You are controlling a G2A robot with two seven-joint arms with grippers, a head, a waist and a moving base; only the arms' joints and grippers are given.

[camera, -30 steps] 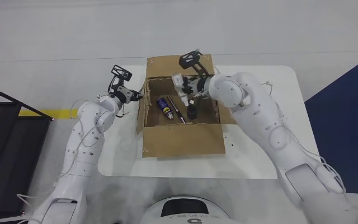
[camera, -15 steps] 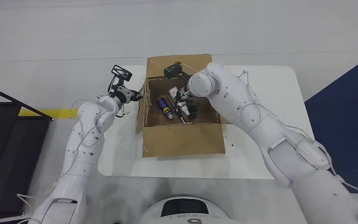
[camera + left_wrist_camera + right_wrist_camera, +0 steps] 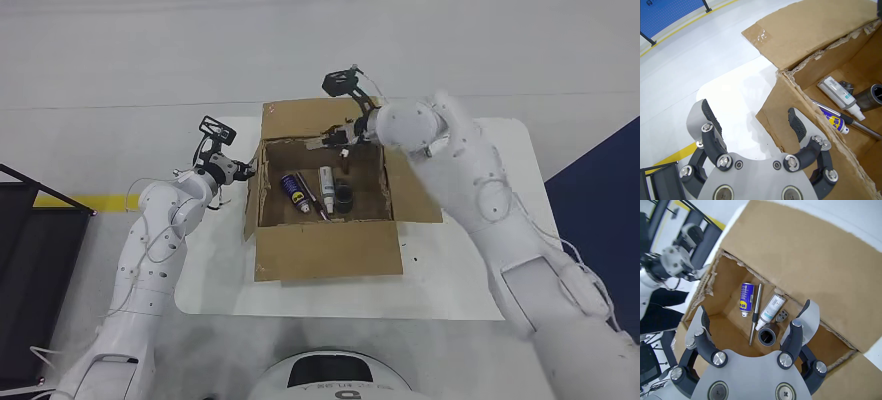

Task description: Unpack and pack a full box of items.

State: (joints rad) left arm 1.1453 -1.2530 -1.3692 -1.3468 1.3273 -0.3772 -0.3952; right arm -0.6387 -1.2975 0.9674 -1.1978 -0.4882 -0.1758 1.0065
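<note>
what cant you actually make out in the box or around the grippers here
- Spray can: left wrist view, the box wall hides most of its body.
- Black cylinder: left wrist view, cut off by the picture's edge.
- Small grey metal part: too small to identify in the right wrist view; the white bottle partly covers it in the left.
- Left gripper: unclear whether a finger touches the box wall.
</note>
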